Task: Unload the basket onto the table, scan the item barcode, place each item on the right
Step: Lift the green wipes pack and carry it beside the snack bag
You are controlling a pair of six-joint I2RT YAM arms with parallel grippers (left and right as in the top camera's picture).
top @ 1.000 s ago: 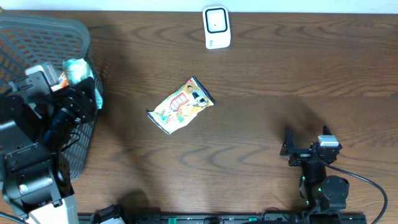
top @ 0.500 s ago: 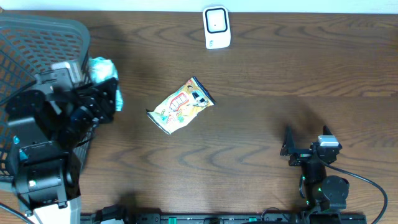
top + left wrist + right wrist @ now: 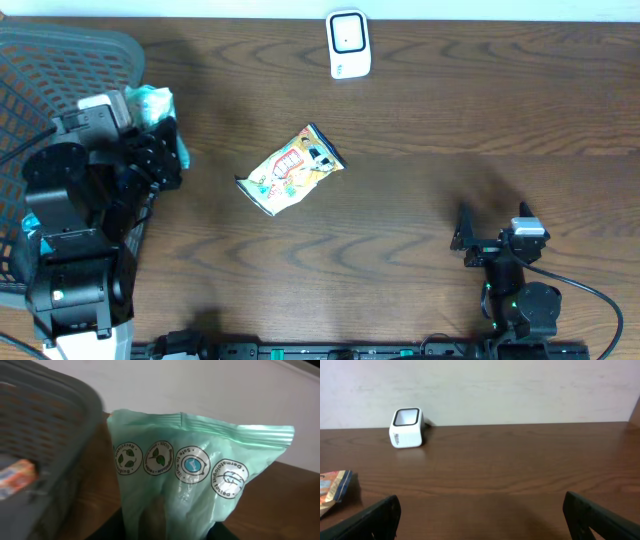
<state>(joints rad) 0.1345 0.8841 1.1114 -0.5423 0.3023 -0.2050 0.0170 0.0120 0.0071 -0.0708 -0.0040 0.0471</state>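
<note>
A mint-green resealable pouch (image 3: pixel 152 101) hangs at the right rim of a grey mesh basket (image 3: pixel 60 48), above the table's left side. The left gripper (image 3: pixel 165 138) is clamped on the pouch's lower end. In the left wrist view the sealed strip points away from the fingers and a row of round printed icons faces the camera; no barcode shows.

The white scanner (image 3: pixel 349 44) stands at the far edge near the centre, well apart, forward and to the right of the pouch. A yellow snack packet (image 3: pixel 293 170) lies between them.

The right gripper (image 3: pixel 466 238) rests near the front right, jaws spread wide and empty. The left arm is judged much the nearer carrier.
</note>
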